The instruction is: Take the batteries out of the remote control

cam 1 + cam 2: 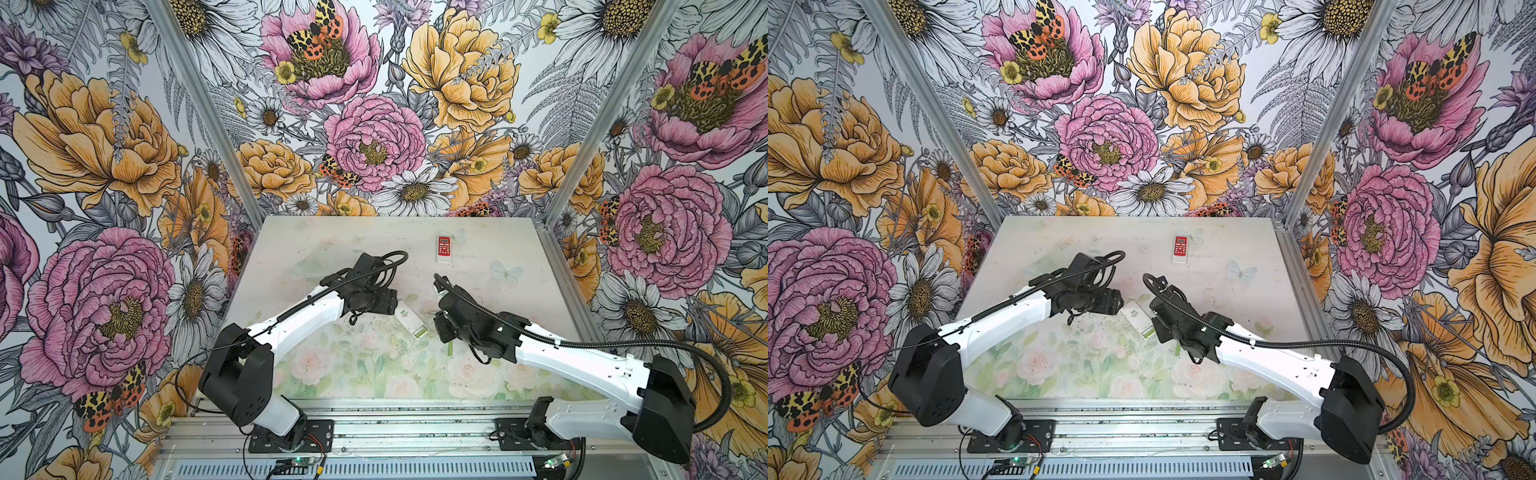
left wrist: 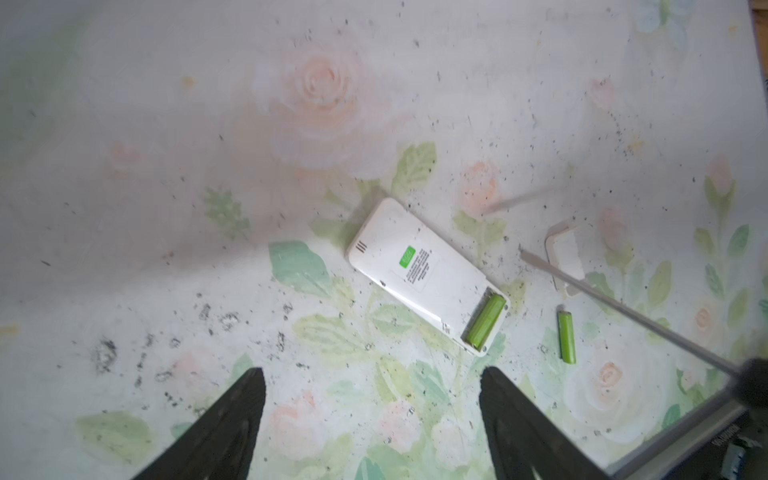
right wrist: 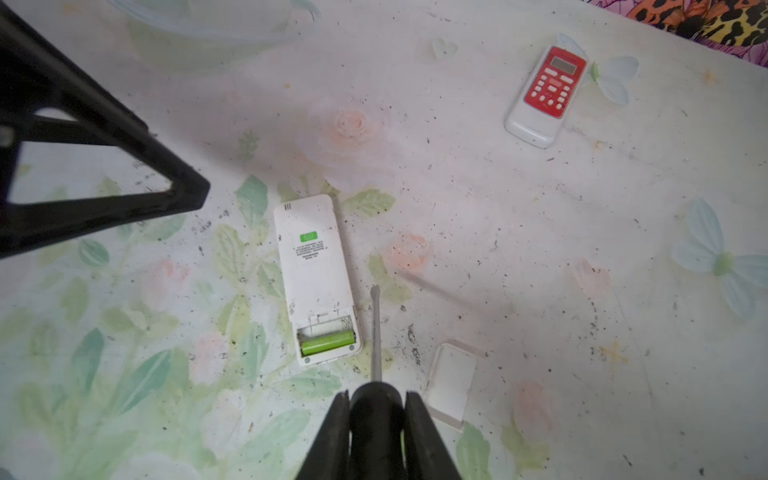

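**Top views.** A pale, rose-printed table [image 1: 332, 241] stands inside walls of bold flower wallpaper. The white remote [image 1: 409, 318] lies face down between the arms. Its long axis slants from far-left to near-right, and its open compartment end is next to the right gripper [image 1: 441, 331]. The left gripper [image 1: 390, 305] hovers at the opposite end. A loose battery [image 1: 450, 350] lies on the table near the right gripper, and a red remote [image 1: 444, 248] sits well apart towards the back.

**Left wrist view.** Your left gripper [image 2: 374, 415] stands spread wide and empty above the table. The seated battery [image 2: 485, 321], light green, rests in the compartment, crosswise to the remote's length, with its ends facing the two long edges. The battery cover [image 2: 565, 257] lies off to the side.

**Right wrist view.** Your right gripper is pressed together around the handle of the screwdriver [image 3: 375, 332]. The shaft runs alongside the remote's long edge, and the tip sits just past the compartment, clear of it. Judge the right arm the nearer: the seated battery lies just sideways of the shaft, one end towards it, so prising likely calls for a short sideways move
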Robot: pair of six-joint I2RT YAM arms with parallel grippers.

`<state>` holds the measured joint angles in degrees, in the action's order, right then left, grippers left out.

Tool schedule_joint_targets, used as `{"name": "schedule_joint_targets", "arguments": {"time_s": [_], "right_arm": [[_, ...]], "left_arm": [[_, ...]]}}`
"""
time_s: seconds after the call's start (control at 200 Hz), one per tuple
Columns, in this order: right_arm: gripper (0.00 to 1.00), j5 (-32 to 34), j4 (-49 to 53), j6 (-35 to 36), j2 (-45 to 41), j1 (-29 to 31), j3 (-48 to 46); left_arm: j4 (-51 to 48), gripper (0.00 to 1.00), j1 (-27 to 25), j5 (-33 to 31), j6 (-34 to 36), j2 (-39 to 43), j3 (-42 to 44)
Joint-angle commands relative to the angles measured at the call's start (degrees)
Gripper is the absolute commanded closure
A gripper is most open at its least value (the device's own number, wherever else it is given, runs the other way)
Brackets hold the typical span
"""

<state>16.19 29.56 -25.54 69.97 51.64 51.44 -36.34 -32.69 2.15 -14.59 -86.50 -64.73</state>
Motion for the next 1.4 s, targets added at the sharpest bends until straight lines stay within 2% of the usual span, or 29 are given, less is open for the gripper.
{"name": "schedule_joint_targets", "arguments": {"time_s": [0.0, 0.13, 0.245, 0.66, 0.761, 0.926, 0.991, 1.151, 1.206, 1.241, 1.391], "right_arm": [[1.00, -7.39, 0.16, -10.65, -1.55, 2.96, 3.35], [1.00, -10.99, 0.89, -14.46, 3.03, 7.14, 4.03], [1.00, -10.40, 2.48, -16.00, 5.76, 7.96, 3.26], [1.00, 0.85, 14.97, -14.87, 11.35, 4.33, 7.40], [1.00, 1.87, 13.89, -13.16, 12.09, 2.37, 7.69], [1.00, 0.97, 12.99, -8.72, 14.45, -1.40, 10.61], [1.00, 0.29, 12.99, -7.16, 15.27, -2.44, 11.53], [1.00, -3.00, 10.26, -4.51, 15.95, -5.64, 12.16], [1.00, -3.78, 9.92, -3.57, 16.28, -5.91, 12.70], [1.00, -4.53, 9.78, -2.61, 16.36, -8.08, 12.92], [1.00, -11.15, 10.53, -0.05, 13.13, -12.61, 12.04]], "left_arm": [[4.98, 0.08, 4.44, -2.08, 12.90, 1.55, -1.53], [13.14, 0.03, 9.16, 3.22, 11.88, 4.40, 0.61], [15.33, 0.01, 9.37, 4.67, 14.05, 5.85, 1.69], [22.66, 0.01, 8.72, 7.69, 26.11, 11.95, 8.55], [24.22, 0.01, 7.89, 8.65, 30.06, 11.97, 9.77], [25.35, 0.02, 6.51, 12.33, 37.27, 9.90, 10.63], [25.30, 0.03, 5.25, 15.13, 42.64, 8.48, 11.28], [23.81, 0.03, 0.85, 13.69, 55.21, 2.60, 12.15], [23.31, 0.03, -0.06, 13.56, 56.56, 0.17, 11.52], [22.35, 0.03, -0.43, 13.97, 57.21, -1.45, 10.71], [18.42, 0.03, -3.40, 12.04, 58.75, -6.69, 7.19]]}}
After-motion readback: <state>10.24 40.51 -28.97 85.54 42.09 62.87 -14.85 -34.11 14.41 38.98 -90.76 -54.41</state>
